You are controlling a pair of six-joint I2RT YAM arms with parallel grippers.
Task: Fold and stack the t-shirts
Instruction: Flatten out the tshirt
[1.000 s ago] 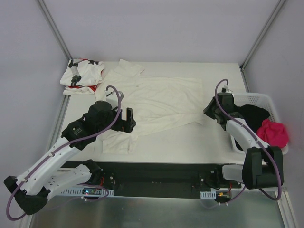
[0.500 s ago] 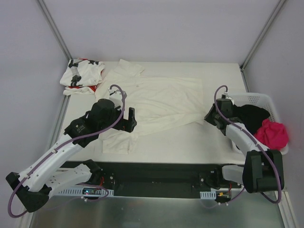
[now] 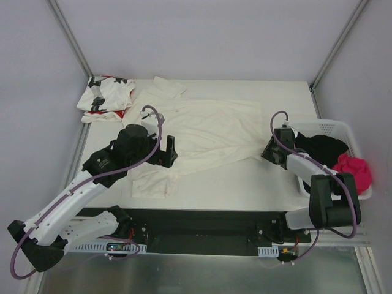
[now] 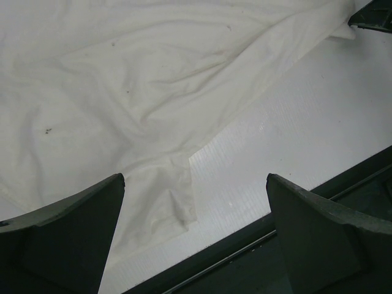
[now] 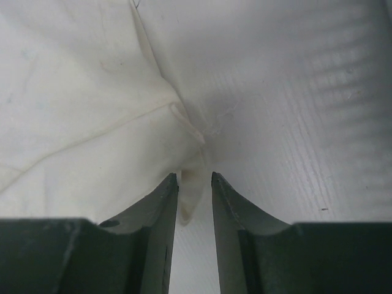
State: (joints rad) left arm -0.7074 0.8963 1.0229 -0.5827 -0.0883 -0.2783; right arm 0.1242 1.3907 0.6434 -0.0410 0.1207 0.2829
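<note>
Right gripper [image 5: 195, 176] astride cream-white t-shirt [image 5: 79, 110] corner, actual pinch unclear

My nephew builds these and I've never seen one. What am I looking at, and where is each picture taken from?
Two robot arms are bolted to a table. One picture looks down from above; the other two come from cameras on each wrist. A cream-white t-shirt lies spread out, a star-print t-shirt lies bunched far left, and a basket at the right holds black cloth and pink cloth. The left gripper hangs open over the cream shirt. The right gripper is nearly closed around its corner; whether it pinches is unclear.
</note>
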